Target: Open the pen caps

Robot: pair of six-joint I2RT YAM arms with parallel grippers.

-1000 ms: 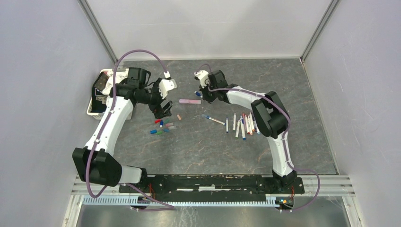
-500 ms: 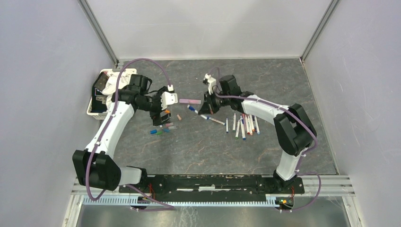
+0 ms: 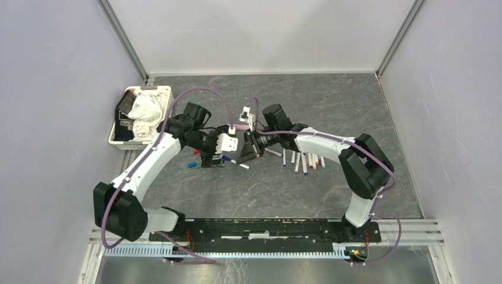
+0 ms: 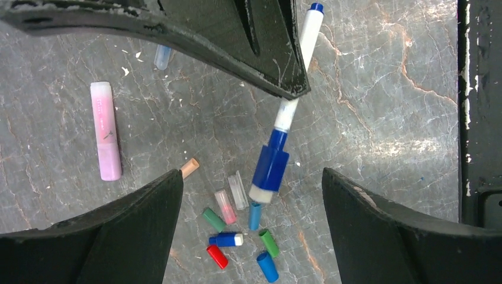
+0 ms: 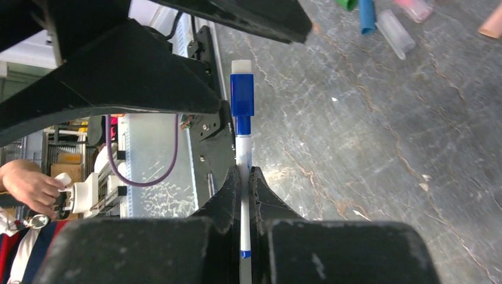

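Note:
My right gripper (image 5: 243, 173) is shut on the white barrel of a marker (image 5: 243, 157) whose blue cap (image 5: 242, 94) is still on it. In the left wrist view that capped end (image 4: 270, 165) hangs between my left gripper's (image 4: 251, 175) open fingers (image 4: 124, 231), touching neither. Several loose pen caps lie on the table below: red (image 4: 217, 256), green (image 4: 214, 219), blue (image 4: 267, 267), pink (image 4: 225, 206) and orange (image 4: 189, 168). In the top view both grippers, left (image 3: 220, 155) and right (image 3: 251, 148), meet at the table's middle, beside the cap pile (image 3: 198, 163).
A row of white markers (image 3: 303, 158) lies right of the grippers. A pink stick (image 4: 105, 130) lies behind and to the right of the caps. A white basket (image 3: 121, 127) with a white cloth stands at the far left. Grey walls enclose the table.
My right gripper has carried the blue-capped marker left and nearer. My left gripper has moved right over the cap pile, so its open fingers now flank the capped end.

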